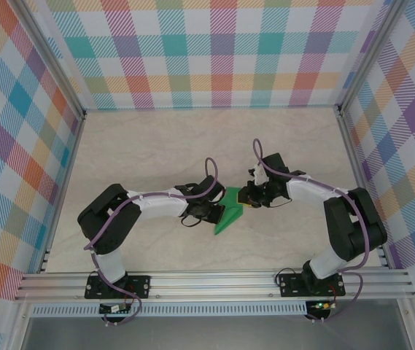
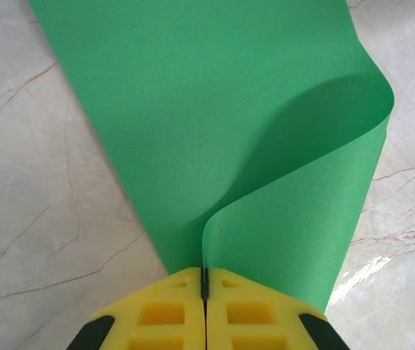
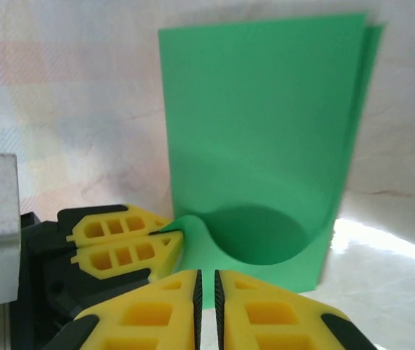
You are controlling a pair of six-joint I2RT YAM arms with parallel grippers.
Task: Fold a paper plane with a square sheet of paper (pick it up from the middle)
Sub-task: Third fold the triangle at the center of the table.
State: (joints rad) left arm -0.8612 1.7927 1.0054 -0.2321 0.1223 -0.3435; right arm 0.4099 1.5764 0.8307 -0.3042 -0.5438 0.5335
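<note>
Just one sheet (image 2: 214, 109) (curled), left fingers (image 2: 165, 315) pinching.

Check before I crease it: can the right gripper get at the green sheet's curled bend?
Probably yes. The right gripper is at the square sheet of paper, the bend just ahead; the left gripper pinches an edge off to the side.

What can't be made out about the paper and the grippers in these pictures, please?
Top external: folds in the square sheet of paper are too small to tell; the left gripper and right gripper cover part of it.
Right wrist: part of the sheet's near edge, hidden by the right gripper's fingers.
Left wrist: the sheet's far edge, cut off by the frame's top.
</note>
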